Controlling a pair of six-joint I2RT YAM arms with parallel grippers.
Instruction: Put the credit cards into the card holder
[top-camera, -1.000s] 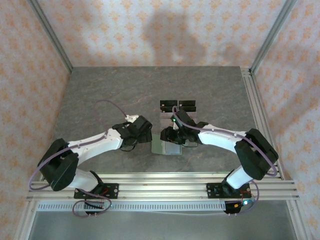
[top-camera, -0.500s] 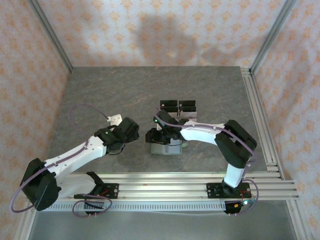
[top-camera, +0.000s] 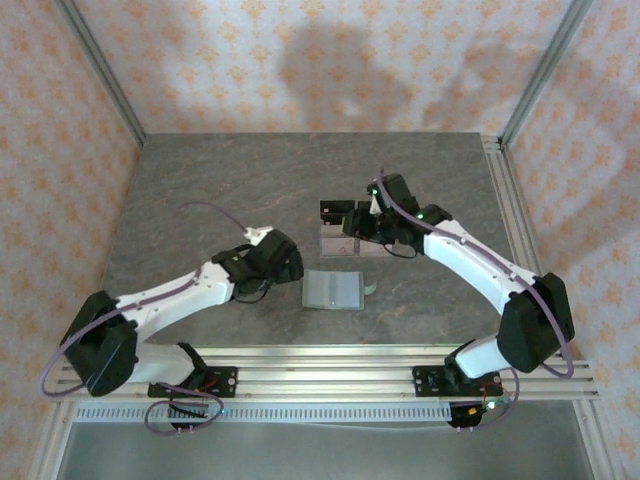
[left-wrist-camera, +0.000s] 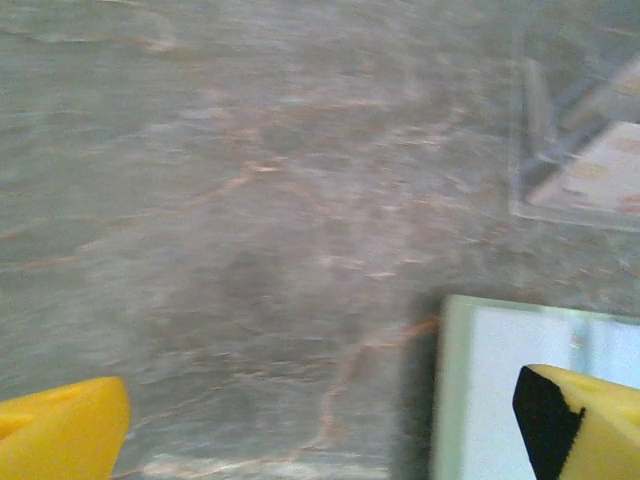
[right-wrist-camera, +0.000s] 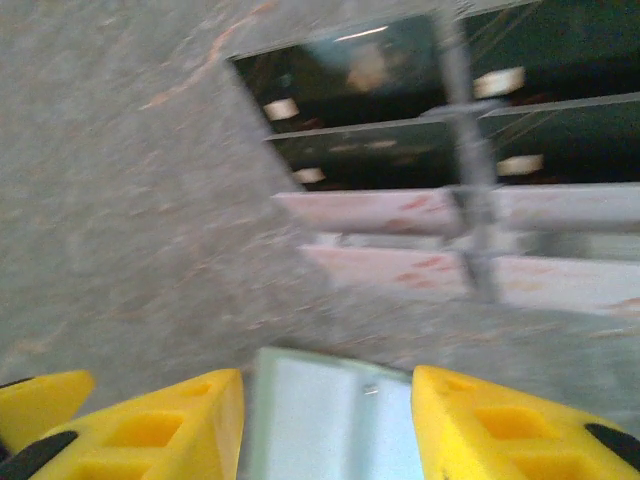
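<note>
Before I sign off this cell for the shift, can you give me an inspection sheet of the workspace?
Surface: grey marbled table top, no spills.
Job's things: sage-green folding wallet lies open; black cards and pale pink cards sit in the clear acrylic tiered stand behind it.
Clutter: nothing seen.
Hands: left hand open beside wallet; right hand open by stand, empty.
Cables: purple cable loops off left arm.
Surroundings: orange-patterned walls, aluminium frame rails.
</note>
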